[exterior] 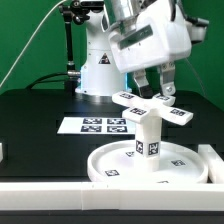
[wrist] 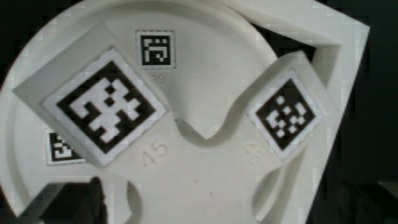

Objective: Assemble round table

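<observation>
The round table's large rimmed disc (exterior: 108, 172) lies flat near the front. The short thick leg (exterior: 148, 136) stands upright on its middle, and the cross-shaped piece (exterior: 150, 108) sits on top of the leg. My gripper (exterior: 160, 92) hangs just over the cross's middle, fingers spread on either side of it and holding nothing. The wrist view looks down on the cross (wrist: 111, 105) with its tags, the disc (wrist: 205, 35) below it, and the gripper (wrist: 210, 208) open over the cross's middle. The leg is hidden there.
The marker board (exterior: 98, 125) lies flat behind the disc. A long white bar (exterior: 50, 197) runs along the front edge and another white block (exterior: 211, 160) stands at the exterior view's right of the disc. The robot base (exterior: 98, 70) is at the back.
</observation>
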{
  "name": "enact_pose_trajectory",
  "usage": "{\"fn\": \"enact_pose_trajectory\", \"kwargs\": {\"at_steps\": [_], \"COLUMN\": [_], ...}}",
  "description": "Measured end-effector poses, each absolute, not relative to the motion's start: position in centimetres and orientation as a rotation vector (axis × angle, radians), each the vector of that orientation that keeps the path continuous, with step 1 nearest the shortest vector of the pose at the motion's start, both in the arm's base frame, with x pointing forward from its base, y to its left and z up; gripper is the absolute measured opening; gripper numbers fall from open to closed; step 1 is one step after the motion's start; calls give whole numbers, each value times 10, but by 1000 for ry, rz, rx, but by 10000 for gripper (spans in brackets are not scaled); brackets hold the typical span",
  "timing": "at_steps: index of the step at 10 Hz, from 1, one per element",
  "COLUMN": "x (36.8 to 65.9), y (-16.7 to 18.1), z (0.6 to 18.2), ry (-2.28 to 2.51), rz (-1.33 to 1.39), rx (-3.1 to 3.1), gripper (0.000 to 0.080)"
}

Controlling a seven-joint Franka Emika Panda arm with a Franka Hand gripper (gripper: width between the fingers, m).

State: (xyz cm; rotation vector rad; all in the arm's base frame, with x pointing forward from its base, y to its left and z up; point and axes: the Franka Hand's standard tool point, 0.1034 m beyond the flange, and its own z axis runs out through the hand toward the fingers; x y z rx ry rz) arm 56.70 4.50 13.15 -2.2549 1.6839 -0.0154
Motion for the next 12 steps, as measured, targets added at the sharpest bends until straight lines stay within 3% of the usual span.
{"fn": "enact_pose_trajectory", "kwargs": {"at_steps": [4,8,12], "x": [563,570,569], "y": [49,62,63], "z": [131,159,158], "ry": [1417,974,606], "rz": [-6,-15,-64], "rx": [-2482,-2705,-2819], "gripper": [649,649,649]}}
